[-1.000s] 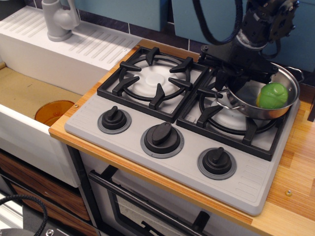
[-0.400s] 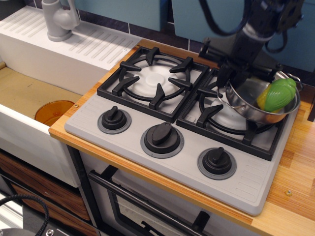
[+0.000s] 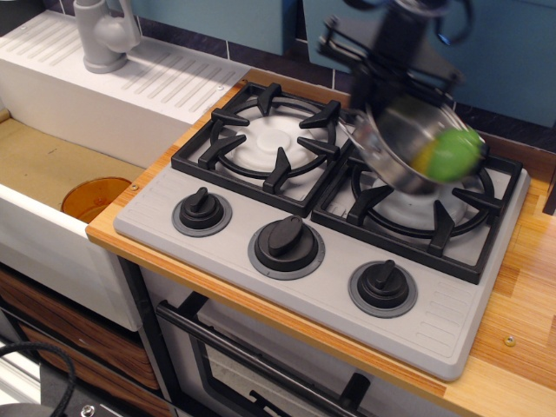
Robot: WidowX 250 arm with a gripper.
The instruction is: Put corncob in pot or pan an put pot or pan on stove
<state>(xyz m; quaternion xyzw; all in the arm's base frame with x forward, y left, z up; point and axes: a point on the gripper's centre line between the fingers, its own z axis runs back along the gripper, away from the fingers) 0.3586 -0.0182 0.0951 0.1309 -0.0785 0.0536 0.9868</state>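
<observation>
The shiny steel pot [image 3: 395,143] hangs tilted above the right burner of the grey stove [image 3: 287,287], lifted off the grate and blurred by motion. The green corncob [image 3: 452,155] lies inside it against the lower right rim, with a little yellow showing. My black gripper [image 3: 373,109] grips the pot's upper left rim from above; the fingertips are blurred and partly hidden behind the rim. The left burner [image 3: 274,139] holds nothing.
Three black knobs [image 3: 287,239] line the stove's front. A white sink basin with an orange disc [image 3: 94,198] lies at the left, a grey faucet [image 3: 104,35] behind it. A wooden counter [image 3: 521,304] runs along the right side.
The gripper has lifted the pot with the corncob off the right grate and carried it up and to the left, tilting it more steeply.
</observation>
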